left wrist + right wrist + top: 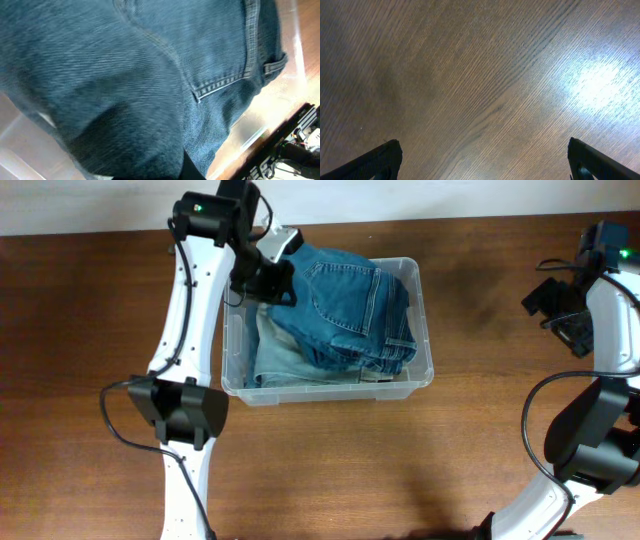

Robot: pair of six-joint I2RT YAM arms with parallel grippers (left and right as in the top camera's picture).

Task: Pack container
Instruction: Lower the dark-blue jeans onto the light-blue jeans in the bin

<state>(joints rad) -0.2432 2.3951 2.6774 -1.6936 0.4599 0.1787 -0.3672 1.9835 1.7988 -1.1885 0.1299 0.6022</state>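
Observation:
The clear plastic container [426, 330] stands in the middle of the table. A dark blue pair of jeans [345, 305] lies rumpled in it, on top of a paler folded pair [280, 362]. My left gripper [272, 282] is at the container's back left, down on the dark jeans. In the left wrist view the denim [150, 75] fills the frame and hides the fingers; the gripper seems shut on it. The container's clear wall [296, 45] shows at the right. My right gripper [560, 305] is open and empty [482, 160] over bare wood at the far right.
The wooden table [100, 310] runs to a pale wall at the back. Both arm bases stand at the table's front, left [180, 410] and right [590, 440]. Cables hang by each arm.

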